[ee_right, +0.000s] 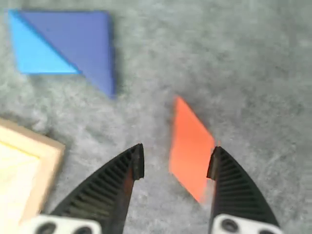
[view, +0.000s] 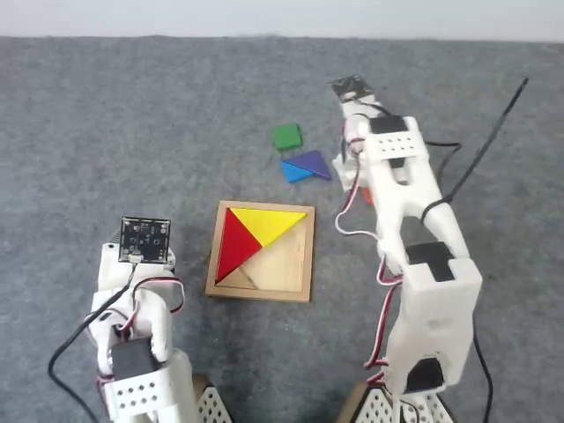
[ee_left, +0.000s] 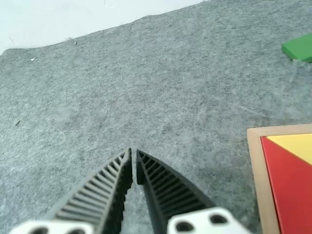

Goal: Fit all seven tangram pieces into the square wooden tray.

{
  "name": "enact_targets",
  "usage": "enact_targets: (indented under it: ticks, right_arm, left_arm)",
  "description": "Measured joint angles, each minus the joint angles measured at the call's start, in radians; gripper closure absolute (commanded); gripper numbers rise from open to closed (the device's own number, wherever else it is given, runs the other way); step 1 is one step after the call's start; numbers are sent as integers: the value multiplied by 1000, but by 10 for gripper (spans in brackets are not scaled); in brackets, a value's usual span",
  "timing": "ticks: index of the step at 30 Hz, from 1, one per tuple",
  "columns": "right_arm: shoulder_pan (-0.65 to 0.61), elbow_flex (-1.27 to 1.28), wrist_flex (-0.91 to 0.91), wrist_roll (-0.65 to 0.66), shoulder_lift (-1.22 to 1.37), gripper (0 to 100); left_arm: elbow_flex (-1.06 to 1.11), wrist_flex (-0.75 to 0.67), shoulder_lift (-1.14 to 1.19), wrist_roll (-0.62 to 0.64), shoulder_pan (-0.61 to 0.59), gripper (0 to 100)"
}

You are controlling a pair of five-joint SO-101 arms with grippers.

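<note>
Tray (view: 264, 295) partly filled, right fingers (ee_right: 122, 176) straddling parallelogram (ee_right: 191, 146)

You have a wide run of grey felt (view: 115, 123) off the tray's (view: 212, 251) left side and past its far left corner. Inside the tray, the bare wood (view: 284, 260) at the near right corner lies open from above, beside the red triangle (view: 234, 247) and yellow triangle (view: 267, 223). Beyond the tray's far edge the green square (view: 286, 137), blue triangle (view: 295, 171) and purple triangle (view: 313, 161) stand clustered. The right arm (view: 414, 220) blocks the tray's right side, with the right gripper (ee_right: 176, 163) spread around the orange piece (ee_right: 192, 146) off the far right corner, and the left arm (view: 141, 291) sits off the near left corner.
</note>
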Motion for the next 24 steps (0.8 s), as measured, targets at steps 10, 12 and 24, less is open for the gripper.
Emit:
enact_targets:
  ticks: [10, 12, 24]
  right_arm:
    - [46, -175, 23, 6, 198, 790]
    - [49, -235, 60, 6, 239, 790]
    - [44, -402, 238, 6, 339, 828]
  left_arm:
    - [0, 0, 0, 0, 0, 986]
    - [0, 0, 0, 0, 0, 986]
    - [0, 0, 0, 0, 0, 986]
